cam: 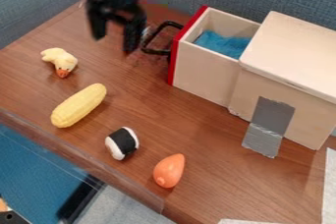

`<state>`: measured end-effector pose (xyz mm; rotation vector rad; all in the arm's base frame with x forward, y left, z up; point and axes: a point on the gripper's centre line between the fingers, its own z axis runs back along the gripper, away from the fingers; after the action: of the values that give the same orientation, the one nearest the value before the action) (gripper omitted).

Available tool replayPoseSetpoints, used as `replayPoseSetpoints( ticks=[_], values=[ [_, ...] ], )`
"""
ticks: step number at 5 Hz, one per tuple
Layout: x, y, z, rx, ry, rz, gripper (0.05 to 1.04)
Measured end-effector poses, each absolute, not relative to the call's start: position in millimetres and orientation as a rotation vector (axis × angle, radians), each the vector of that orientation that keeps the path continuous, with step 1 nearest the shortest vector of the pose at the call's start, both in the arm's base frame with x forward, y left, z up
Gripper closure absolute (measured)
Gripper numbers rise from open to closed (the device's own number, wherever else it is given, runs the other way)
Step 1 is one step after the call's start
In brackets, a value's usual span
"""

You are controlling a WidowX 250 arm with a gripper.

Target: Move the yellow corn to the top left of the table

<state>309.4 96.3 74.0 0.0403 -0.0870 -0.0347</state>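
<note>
The two fingers (98,24) of the black gripper (114,42) stand apart with nothing between them, above the far left part of the table (157,120), the right one near the black handle (157,39) of the drawer (207,73). The yellow corn (78,105) lies nearer the front edge, on the left side, slanting from lower left to upper right, with the duck toy (60,62) just beyond it. Farther right are the rice roll (122,143) and the orange toy (169,170).

The step in hand looks to be getting hold of the corn. The wide gap should straddle its middle, one finger on each long side, lowered straight so the rounded body doesn't roll away. The present line of the fingers roughly suits that slant. The carry should be high enough to clear the duck, and the release low, so the corn doesn't roll once let go.

The gripper is blurred, so its exact height is hard to judge. The arm is cut off at the top, the wooden box (292,53) at the right. Blue cloth (223,43) hides the drawer's floor, and something at the lower left corner is too cropped to name
</note>
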Motion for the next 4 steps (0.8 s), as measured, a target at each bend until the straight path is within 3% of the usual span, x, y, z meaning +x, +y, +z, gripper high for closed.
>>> replayPoseSetpoints(
  ticks=[2,4],
  values=[
    [256.5,101.3,42.4,0.067,-0.039,-0.118,0.082],
    [242.2,113.4,21.4,0.144,0.044,-0.099,0.082]
  ],
)
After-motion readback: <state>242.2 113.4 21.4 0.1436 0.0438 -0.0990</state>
